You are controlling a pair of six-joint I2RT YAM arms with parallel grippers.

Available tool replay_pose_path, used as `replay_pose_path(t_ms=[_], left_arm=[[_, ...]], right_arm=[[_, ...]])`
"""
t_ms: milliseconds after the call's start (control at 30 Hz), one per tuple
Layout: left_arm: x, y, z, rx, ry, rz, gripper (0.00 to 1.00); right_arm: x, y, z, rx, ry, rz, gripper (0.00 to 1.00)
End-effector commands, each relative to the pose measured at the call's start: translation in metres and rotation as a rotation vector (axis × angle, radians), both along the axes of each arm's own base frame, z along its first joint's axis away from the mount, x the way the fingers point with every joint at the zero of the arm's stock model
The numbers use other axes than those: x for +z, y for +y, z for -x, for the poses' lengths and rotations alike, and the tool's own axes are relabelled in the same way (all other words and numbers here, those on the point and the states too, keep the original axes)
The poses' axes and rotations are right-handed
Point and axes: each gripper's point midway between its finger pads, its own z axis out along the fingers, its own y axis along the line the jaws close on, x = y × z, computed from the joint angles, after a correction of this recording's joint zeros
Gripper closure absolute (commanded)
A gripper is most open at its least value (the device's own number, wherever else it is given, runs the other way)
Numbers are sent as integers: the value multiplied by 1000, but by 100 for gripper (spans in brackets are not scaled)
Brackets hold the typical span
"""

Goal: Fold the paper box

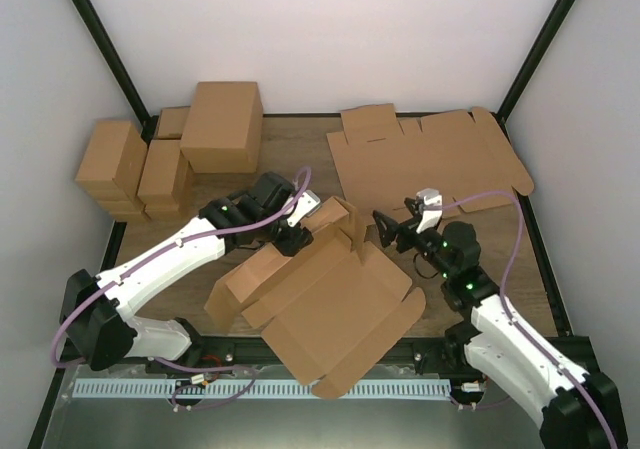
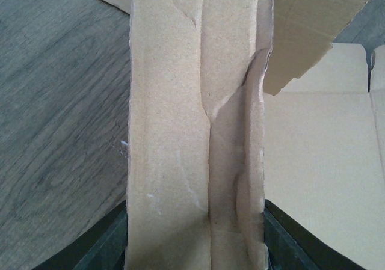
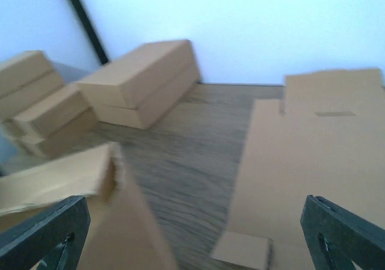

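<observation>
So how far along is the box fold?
Roughly midway at best. Done: one long wall of the paper box stands up on the left arm's side. In hand: the left end effector clamps that raised cardboard; the right end effector is open and empty beside the upright corner. Left: the near flaps lie flat, the other walls are not raised, and nothing is closed.

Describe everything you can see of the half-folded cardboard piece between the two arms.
The paper box is plain brown corrugated cardboard, unprinted and partly folded. Its wide panel lies on the table with one long side wall raised. The left gripper clamps one creased, buckled flap. The open right gripper is beside it, holding nothing.
</observation>
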Motion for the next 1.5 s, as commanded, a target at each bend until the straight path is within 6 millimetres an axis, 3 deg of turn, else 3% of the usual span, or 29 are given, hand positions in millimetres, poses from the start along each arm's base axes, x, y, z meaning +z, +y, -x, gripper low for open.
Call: replay_pose_path(t_ms=[0,67,167,400,633,1067,1300,1400,1467], left_arm=[[2,1,3,-1,11,-10,48],[2,0,3,-3,12,-9,48],[3,0,3,-4,13,-5,48],[4,-7,2,-14,25,5,48],[6,-8,1,-21,21,2,48],[9,-17,9,-76,45,45,48],[18,-22,14,-85,62,98,48],[21,-24,15,-85,72,110,48],[23,-26,17,-86,85,125,48]], right_arm=[[-27,-21,-29,-125,134,20,0],[-50,-17,-39,-120,223,65,0],[-63,3,-44,-11,256,96,0],[-44,49,-26,312,65,50,11],[-61,72,-24,476,87,77,21],[-79,92,-26,492,90,133,30],[-76,107,-32,475,54,136,35],[-78,111,-36,440,54,146,43],[-81,112,-41,388,56,156,54]])
